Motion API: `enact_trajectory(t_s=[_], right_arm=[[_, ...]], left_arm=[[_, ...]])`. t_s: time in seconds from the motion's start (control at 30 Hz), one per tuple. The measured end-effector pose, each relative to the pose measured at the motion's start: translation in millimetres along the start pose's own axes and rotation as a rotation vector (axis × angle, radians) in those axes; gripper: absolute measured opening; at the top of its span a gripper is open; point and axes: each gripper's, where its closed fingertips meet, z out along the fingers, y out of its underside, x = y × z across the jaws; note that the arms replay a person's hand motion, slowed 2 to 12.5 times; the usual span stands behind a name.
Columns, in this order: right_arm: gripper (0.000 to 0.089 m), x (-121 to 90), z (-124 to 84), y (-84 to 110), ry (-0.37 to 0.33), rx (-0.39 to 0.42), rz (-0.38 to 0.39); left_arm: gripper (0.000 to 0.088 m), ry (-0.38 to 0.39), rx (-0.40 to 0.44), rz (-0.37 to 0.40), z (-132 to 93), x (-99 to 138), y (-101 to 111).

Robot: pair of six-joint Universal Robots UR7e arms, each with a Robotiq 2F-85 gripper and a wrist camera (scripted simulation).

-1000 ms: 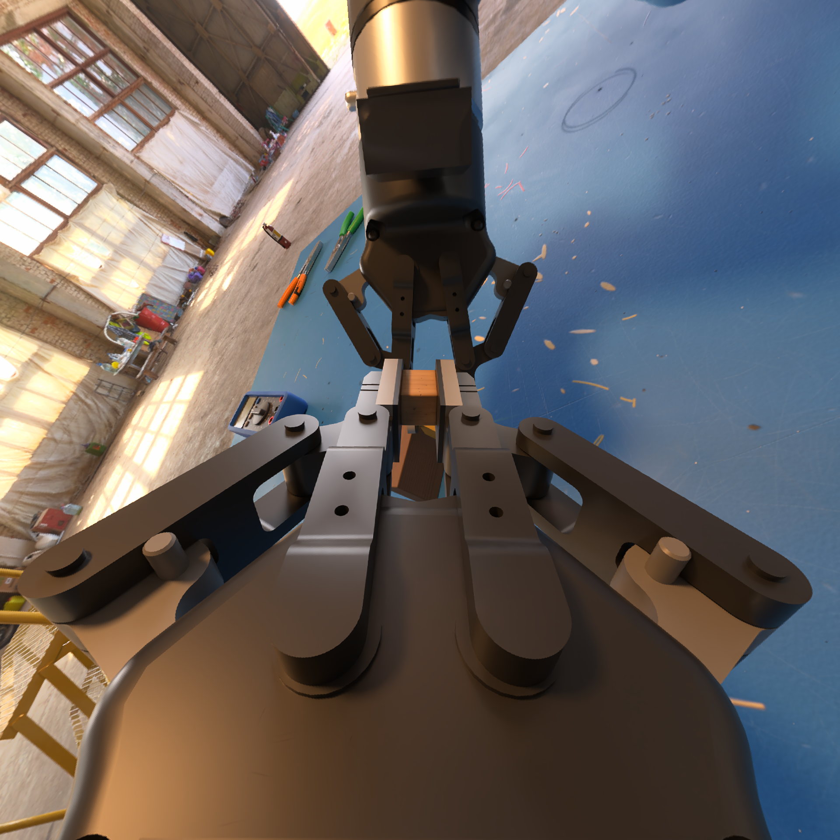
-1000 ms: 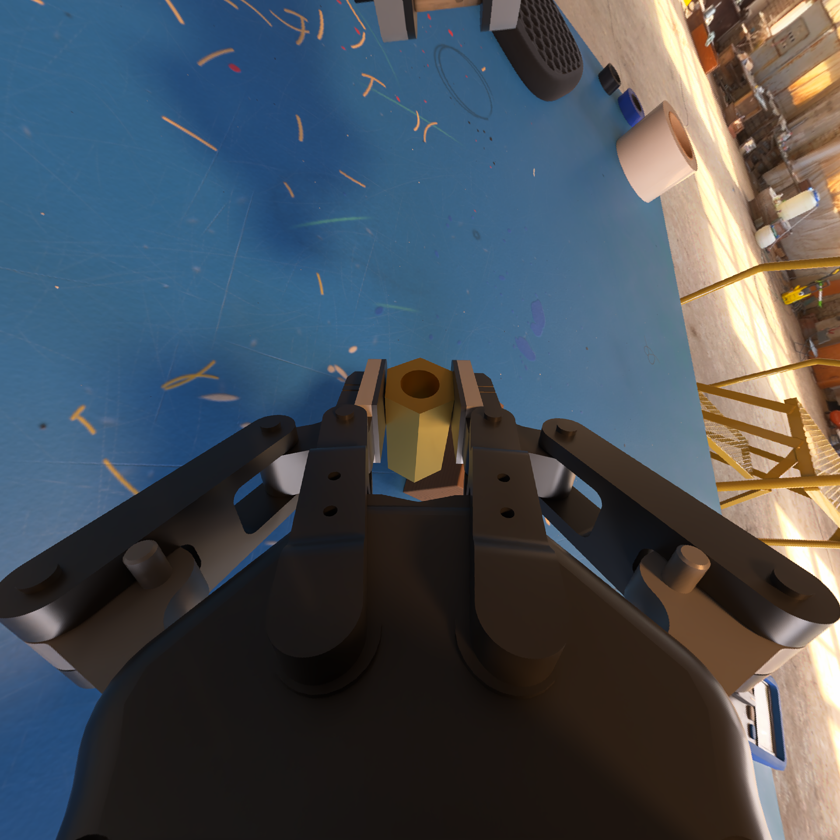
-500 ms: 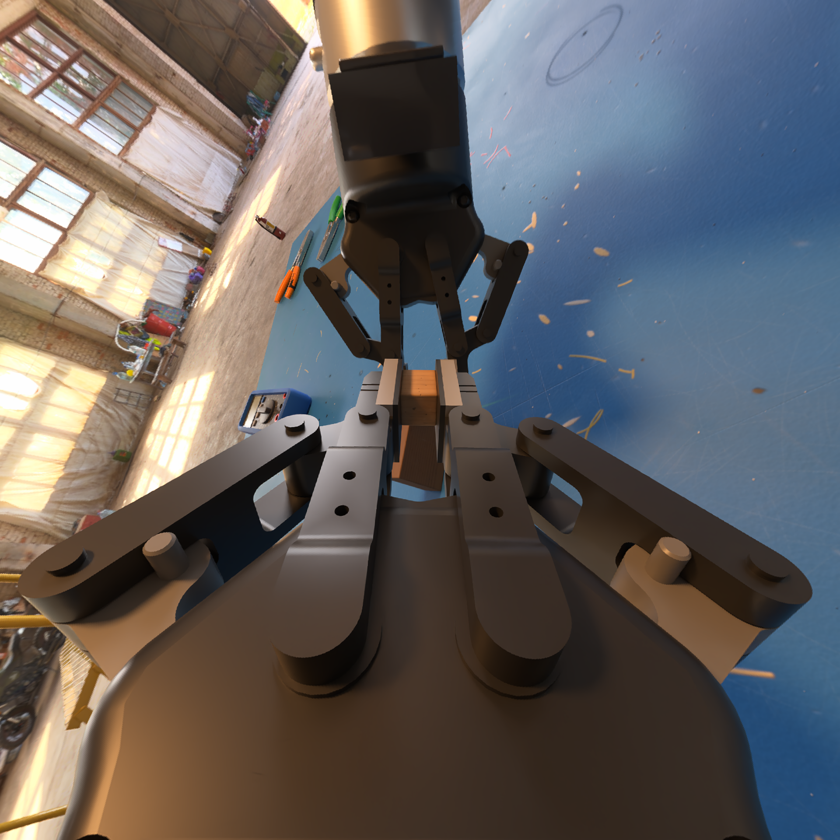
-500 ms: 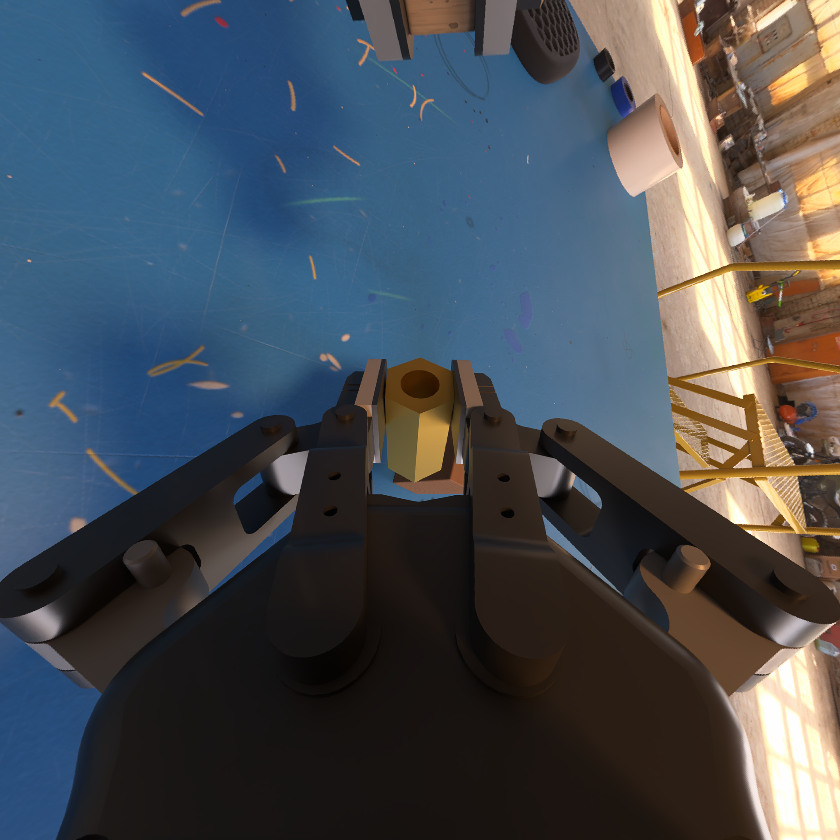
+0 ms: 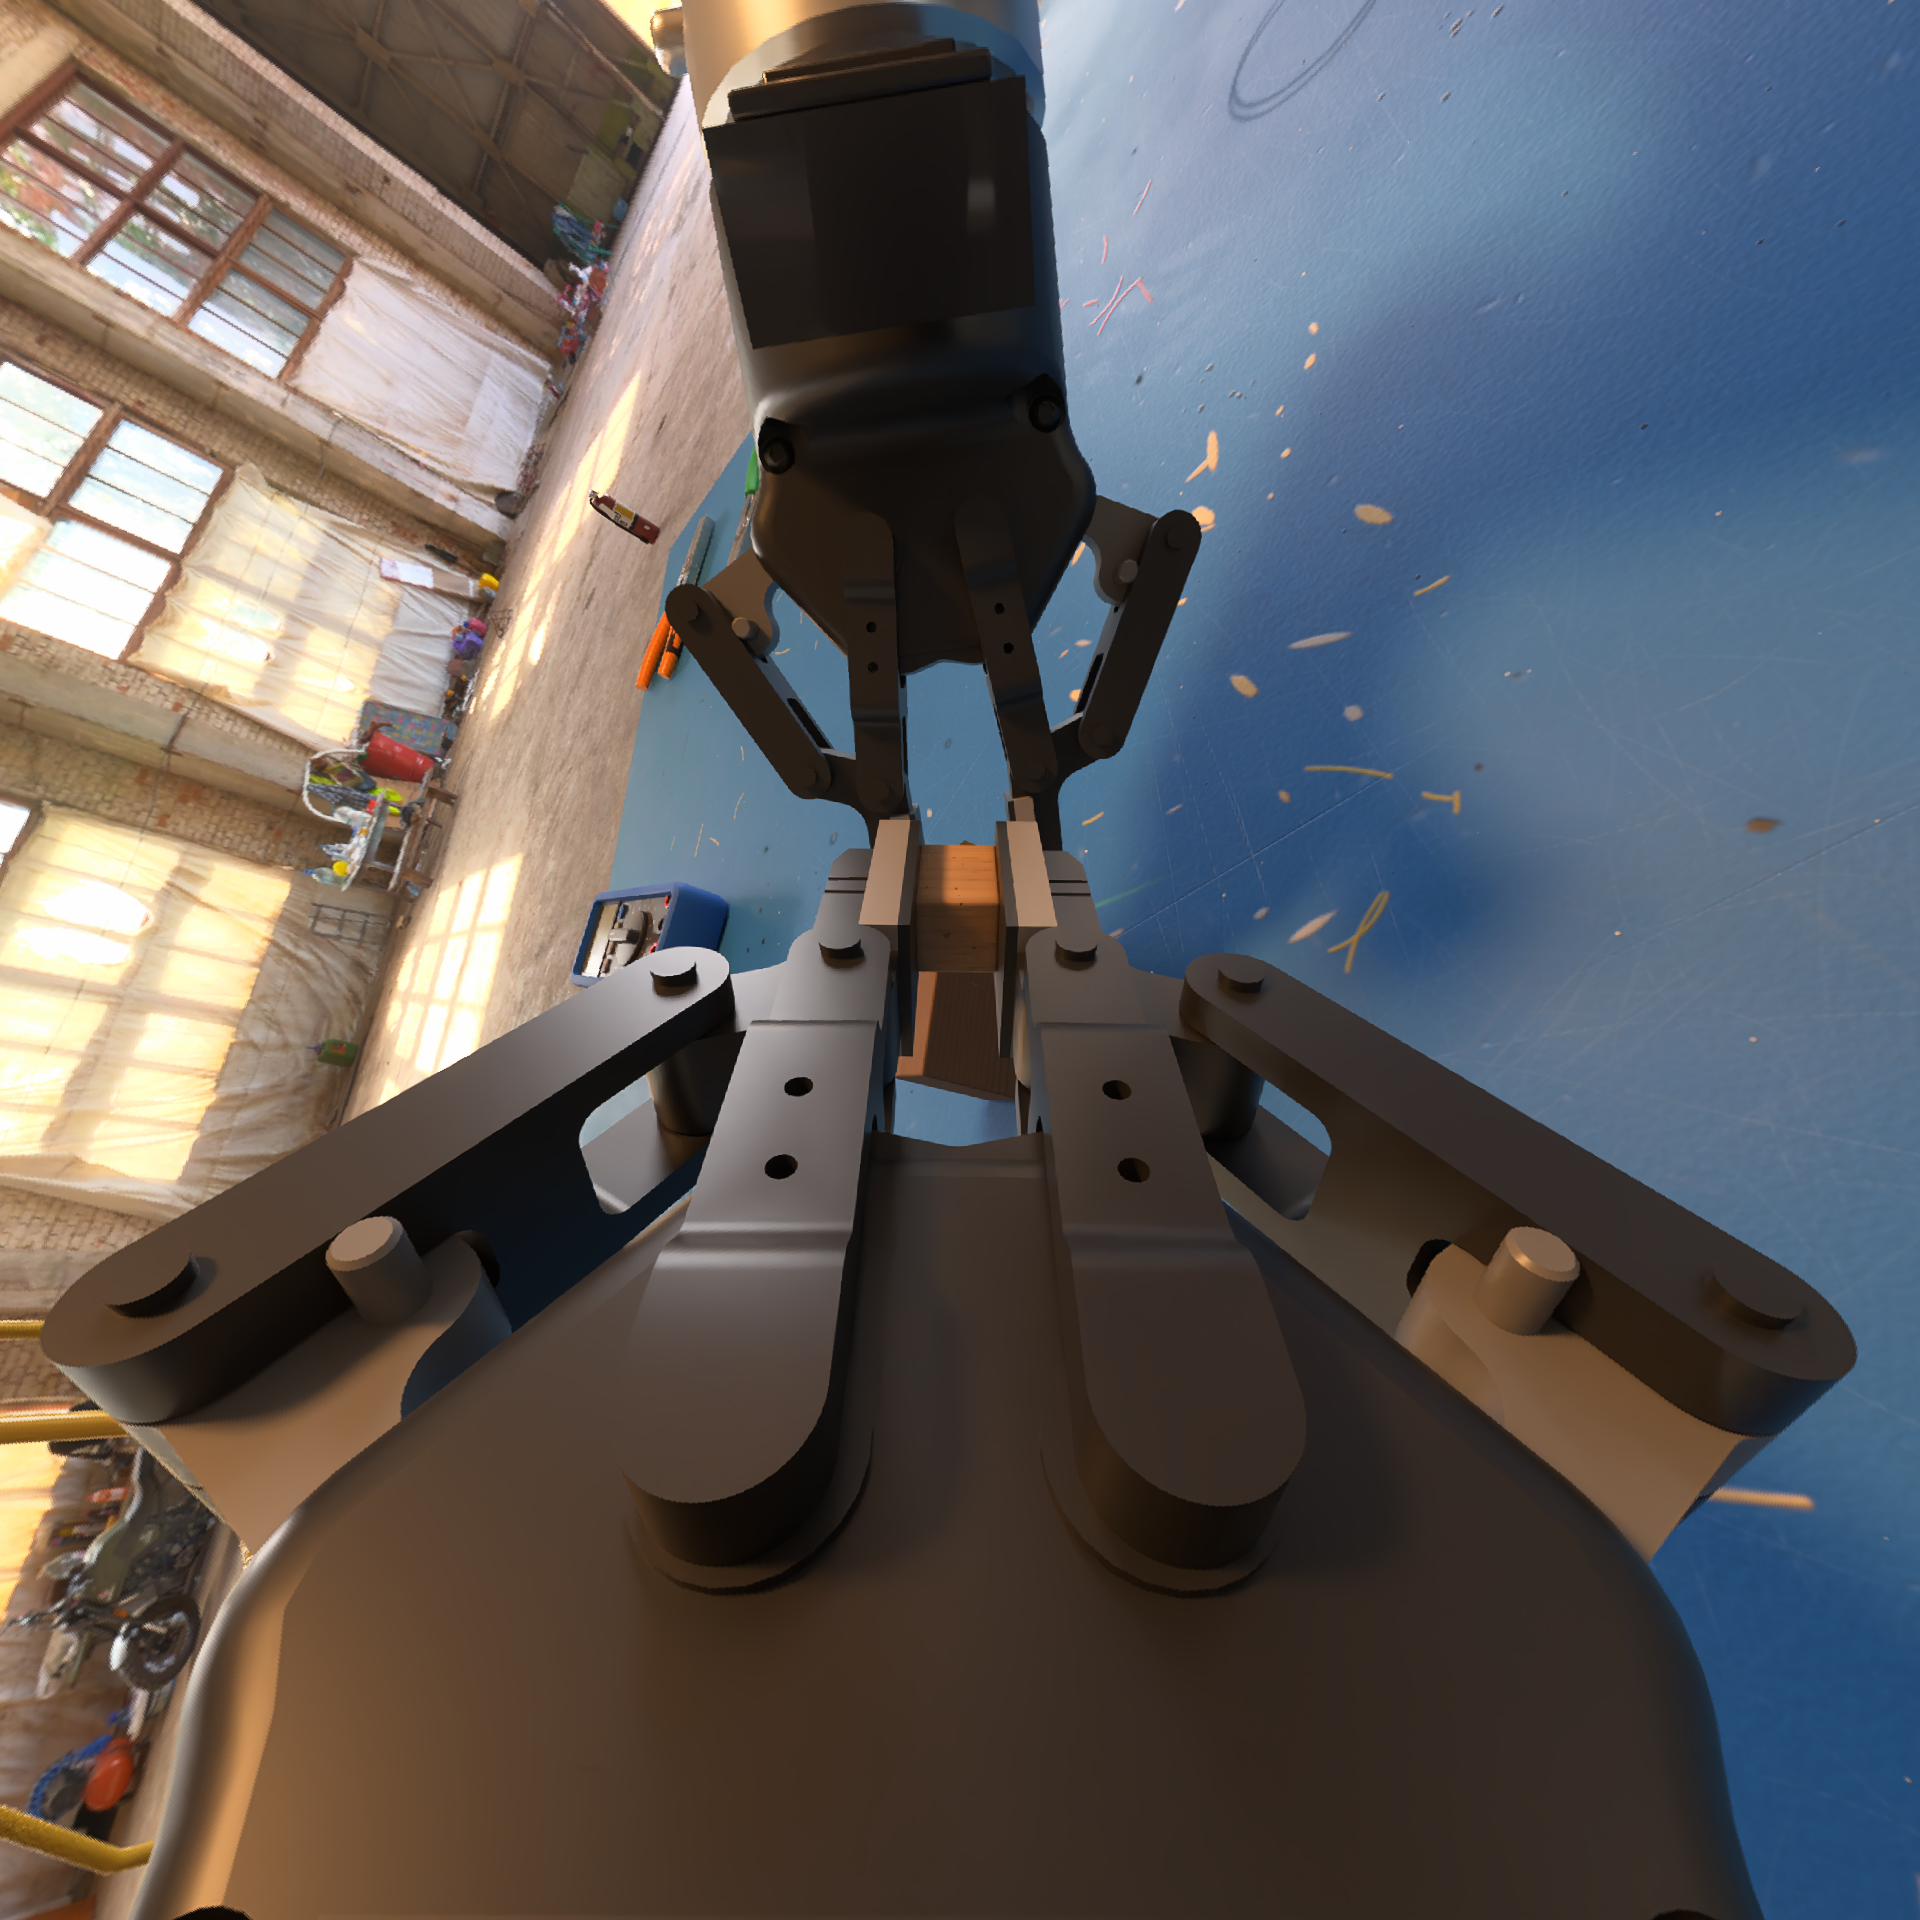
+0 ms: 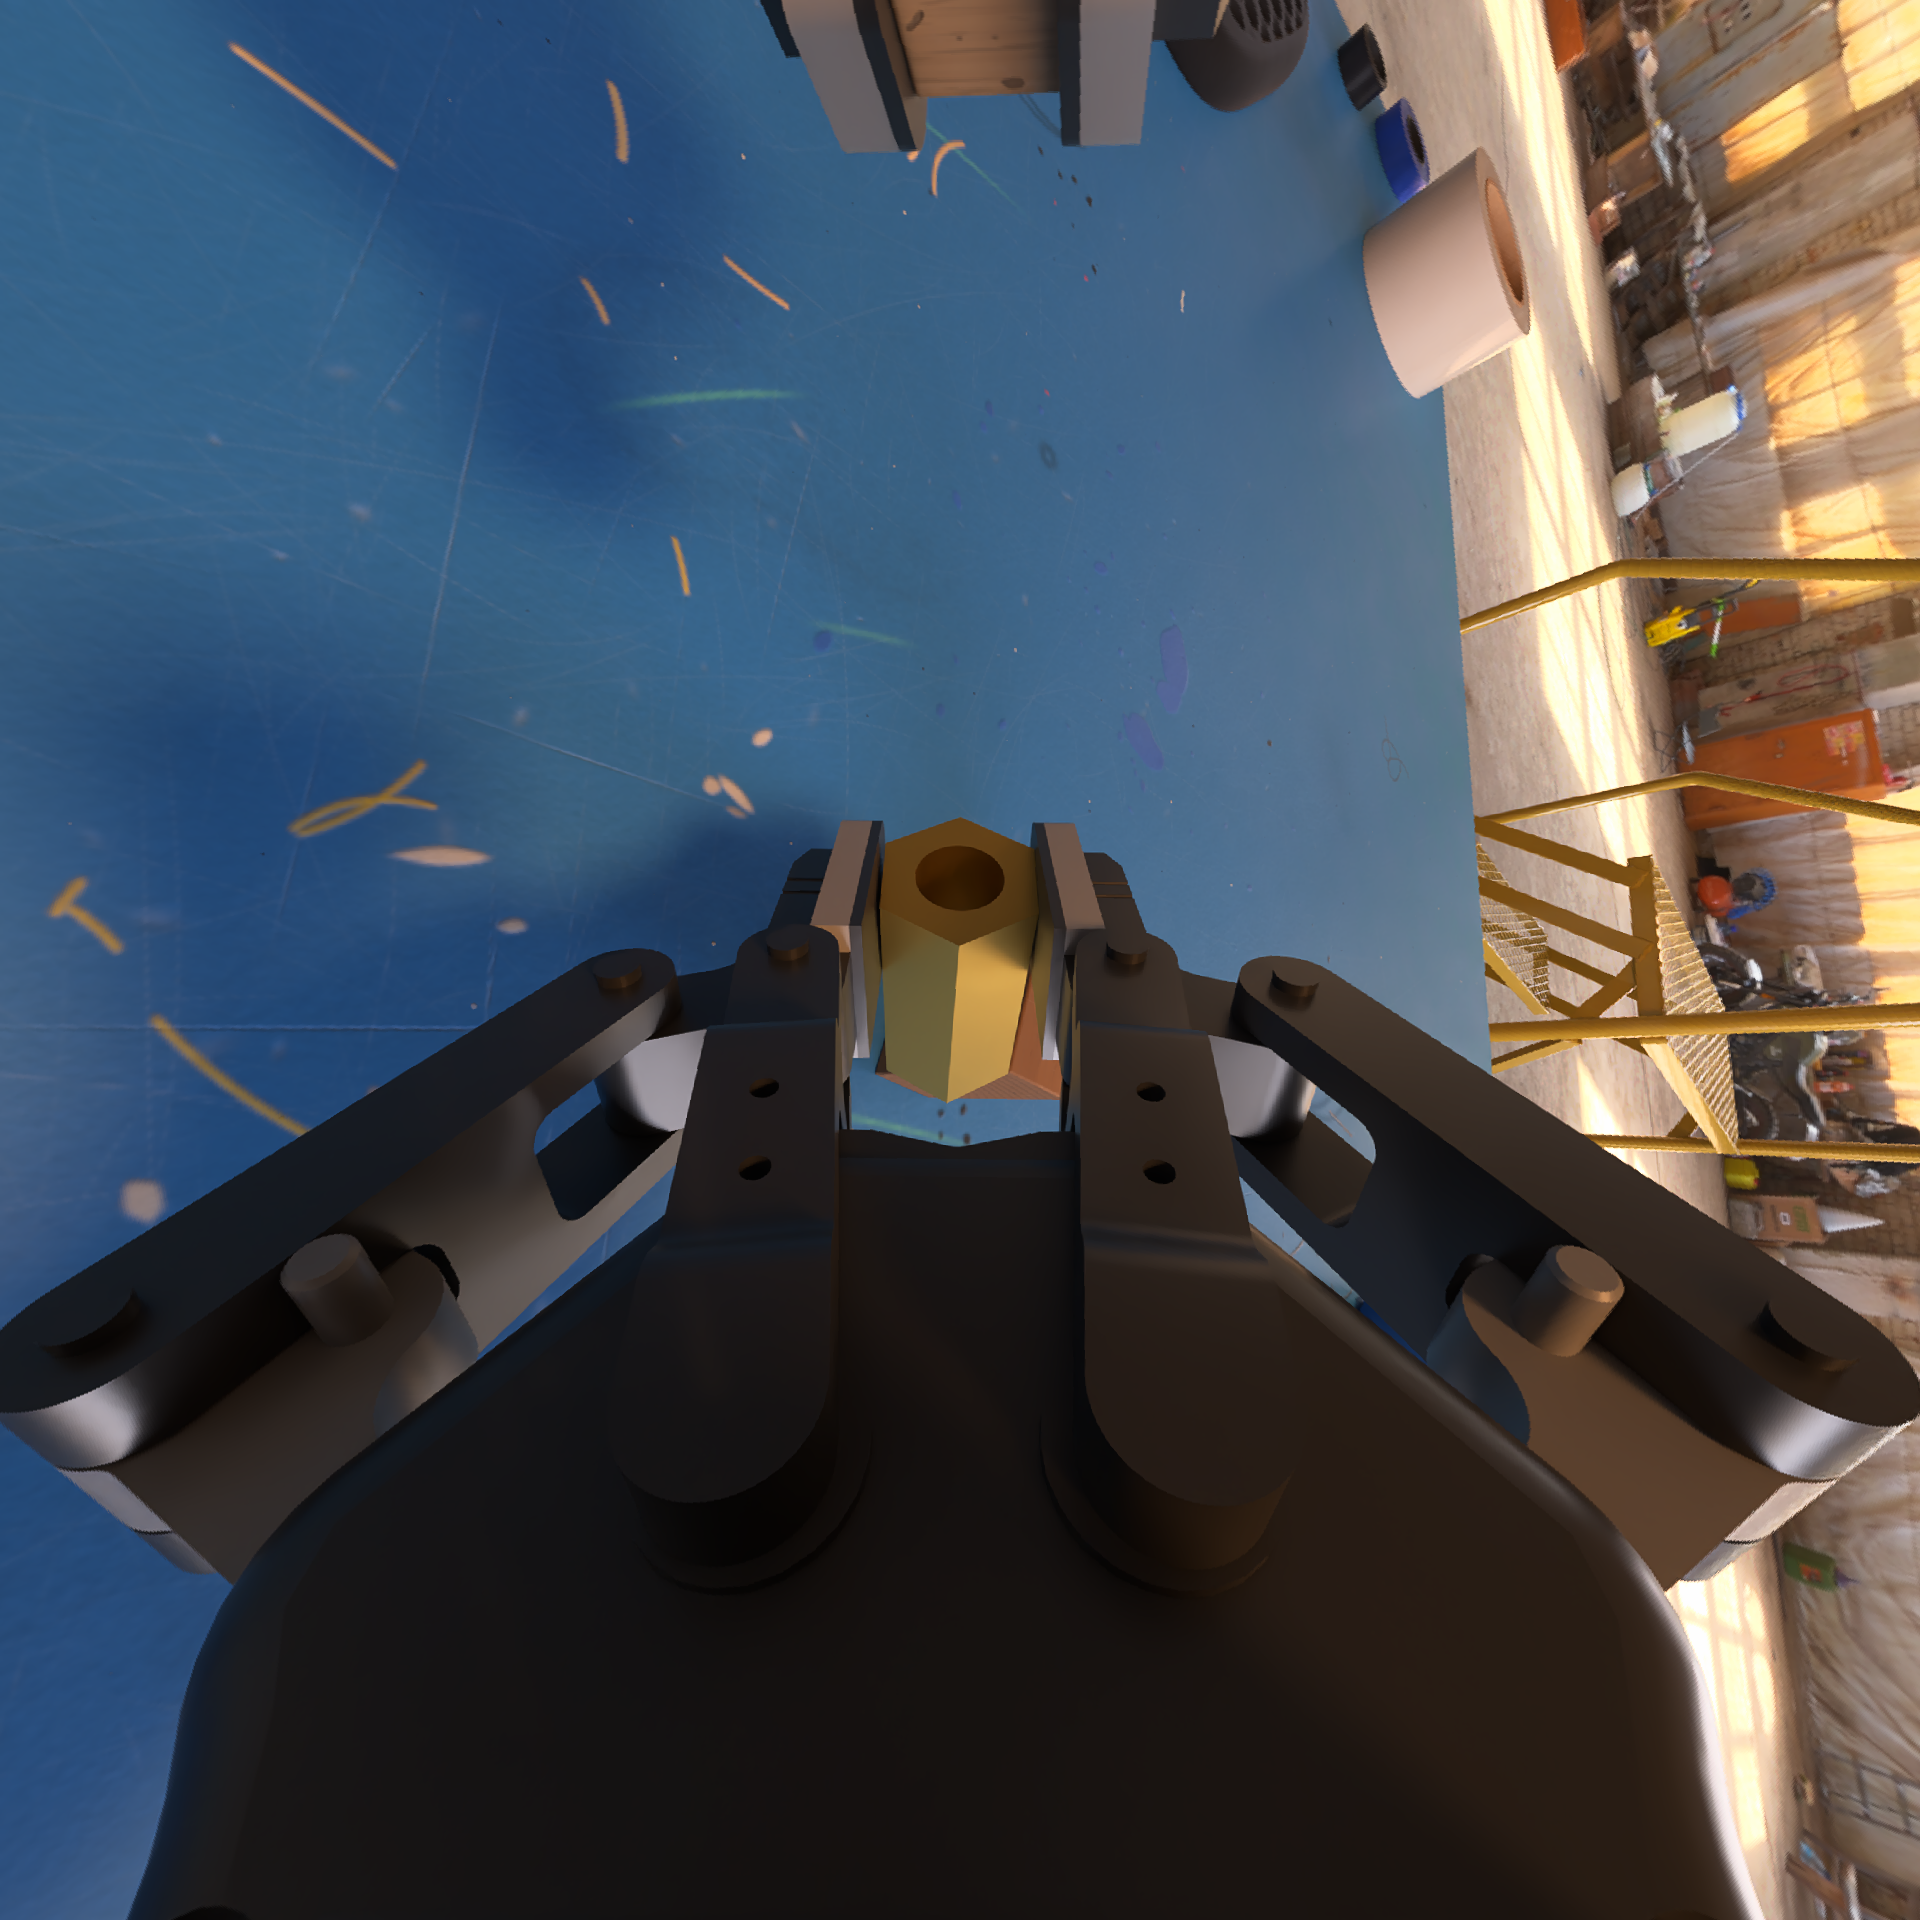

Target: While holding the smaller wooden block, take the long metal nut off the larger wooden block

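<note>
My left gripper is shut on the smaller wooden block, a light square end between the pads with a darker side running back. My right gripper is shut on the long metal nut, a golden hexagon with its bore facing out, held over the blue table. A brown wooden piece shows just behind the nut; I cannot tell if they touch. The right gripper hangs just beyond the block in the left wrist view. The left gripper and its block show at the top of the right wrist view.
A beige tape roll, a small blue cylinder, a black one and a dark perforated object stand near the table's right edge. A blue meter and orange-handled tools lie farther along the same edge. Wood chips litter the top.
The two grippers have drawn closer: each looks larger in the other's view. Both keep their hold. The brown piece behind the nut shows less.
</note>
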Motion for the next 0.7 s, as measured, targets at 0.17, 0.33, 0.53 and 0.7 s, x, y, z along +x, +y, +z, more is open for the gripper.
enact_trajectory(t_s=[0.17,0.33,0.53,0.7], right_arm=[[0.0247,-5.7,3.5,-1.5,-0.015,-0.008,0.005],[0.0247,-5.0,4.9,2.6,-0.001,-0.04,-0.005],[0.0247,-4.3,5.3,3.0,0.006,-0.049,-0.002],[0.0247,-2.4,5.4,0.9,0.022,-0.054,-0.003]], left_arm=[[0.0124,-0.006,-0.001,0.009,1.2,-1.3,-2.4],[0.0125,0.0,-0.03,0.015,4.1,1.8,-0.8],[0.0125,-0.018,-0.053,0.034,4.0,-0.4,-0.5],[0.0125,-0.026,-0.067,0.056,4.2,-0.6,-1.6]])
